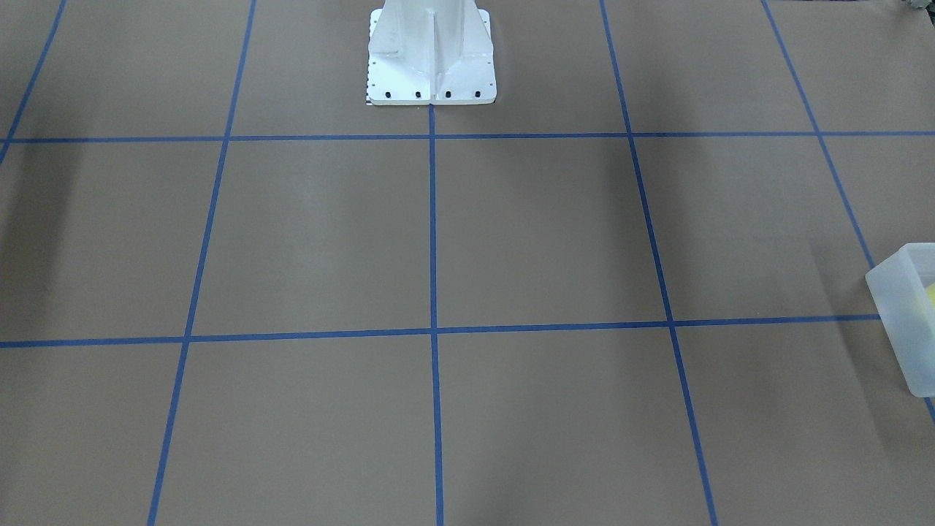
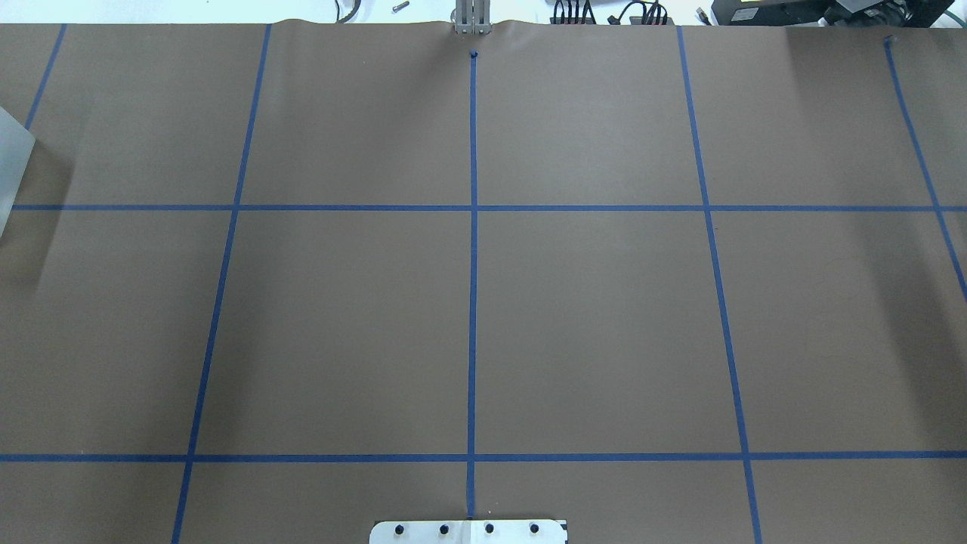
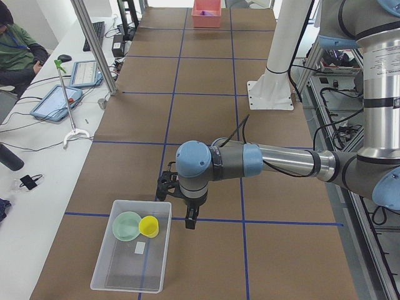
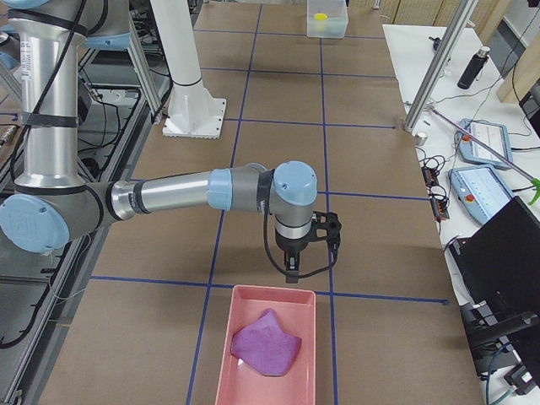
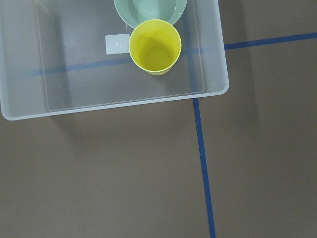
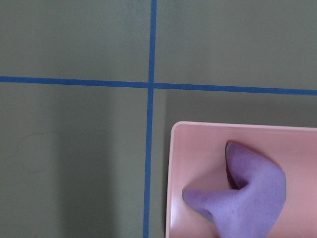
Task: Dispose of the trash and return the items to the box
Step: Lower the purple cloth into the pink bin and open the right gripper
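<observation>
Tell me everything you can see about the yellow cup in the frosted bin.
The yellow cup is small, round and tapered, narrowing toward its base, and looks like smooth plastic. It stands upright, mouth up and empty, on the floor of the frosted bin, near one end wall. The mint-green bowl sits right beside it. Their rims meet in the wrist view, but actual contact cannot be confirmed.

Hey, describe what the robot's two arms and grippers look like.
The left arm and right arm are silver tubes with grey joints and light-blue caps. The left gripper and right gripper are black, each with a black cable running by the wrist.
</observation>
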